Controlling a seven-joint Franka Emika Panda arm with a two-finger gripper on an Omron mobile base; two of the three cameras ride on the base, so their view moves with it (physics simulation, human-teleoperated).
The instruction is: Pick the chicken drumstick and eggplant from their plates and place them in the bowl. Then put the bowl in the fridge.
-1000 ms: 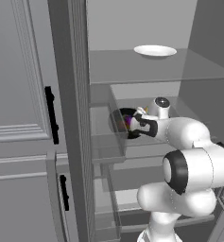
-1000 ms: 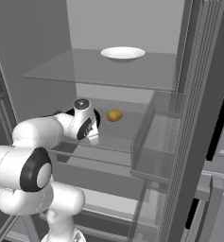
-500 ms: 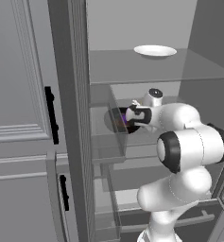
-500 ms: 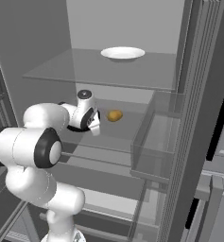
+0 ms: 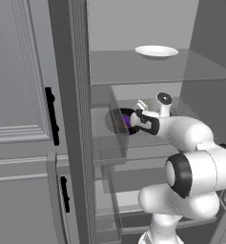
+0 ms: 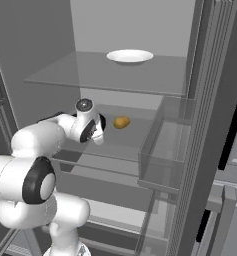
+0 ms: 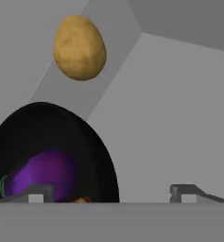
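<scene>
The black bowl (image 7: 52, 142) rests on the middle shelf of the fridge (image 5: 148, 71), seen through the clear door bin in the left base view (image 5: 120, 121). In it lies the purple eggplant (image 7: 45, 177) (image 5: 128, 121). Beside the eggplant a brown-orange sliver of the chicken drumstick (image 7: 80, 200) peeks out, mostly hidden. My gripper (image 7: 113, 193) (image 5: 136, 118) stands open right at the bowl's near rim, one fingertip (image 7: 38, 191) over the bowl and the other off to its side. Nothing is between the jaws. The plates the food came from are out of view.
A potato (image 7: 79, 47) (image 6: 121, 122) lies on the same shelf just beyond the bowl. One white plate (image 5: 156, 50) (image 6: 130, 56) sits on the glass shelf above. Clear door bins (image 6: 165, 150) flank the opening, and the panelled door (image 5: 19, 95) hangs open at the left.
The jaws went from shut on the bowl's rim to wide open, letting the bowl go on the shelf. The arm has eased slightly back and down.
</scene>
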